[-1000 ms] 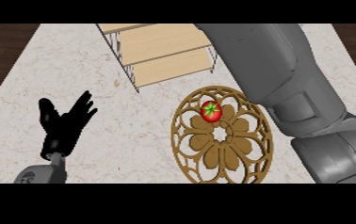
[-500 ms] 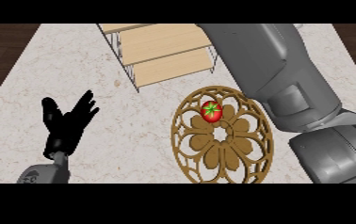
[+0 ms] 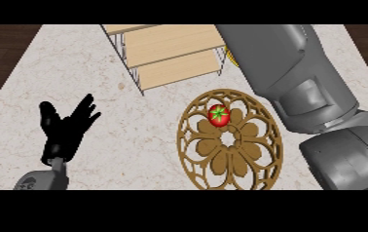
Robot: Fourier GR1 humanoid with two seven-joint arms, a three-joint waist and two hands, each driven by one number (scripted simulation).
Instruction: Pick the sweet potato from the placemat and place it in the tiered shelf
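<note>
While left hand (image 3: 66, 131) rests at lower left over counter (image 3: 93, 75), fingers spread, holding nothing, red tomato-like item (image 3: 219, 115) lies on round brown placemat (image 3: 230, 143). Wooden tiered shelf (image 3: 173, 53) beyond. Right hand hidden; fingers cannot tell.

Tabletop (image 3: 108, 128): pale beige-grey stone, faint marbled veining. Dark brown wood-grain strip (image 3: 14, 46) at the far left edge.

Tiered shelf (image 3: 173, 55): light tan wooden boards, thin dark wire frame.

Placemat (image 3: 230, 141): round, mid-brown to golden-brown, openwork rosette pattern, petal shapes around a small centre hole, looped cut-outs along the rim; tabletop colour shows through the gaps.

Item on the placemat (image 3: 219, 115): bright red, green star-shaped top, so it looks like a tomato, not a sweet potato.

Left hand (image 3: 64, 131): black; forearm stub below it grey.

Right arm (image 3: 302, 89): matte grey, darker grey in the joint recesses. A small yellow sliver (image 3: 231, 56) shows by its edge, near the shelf.
</note>
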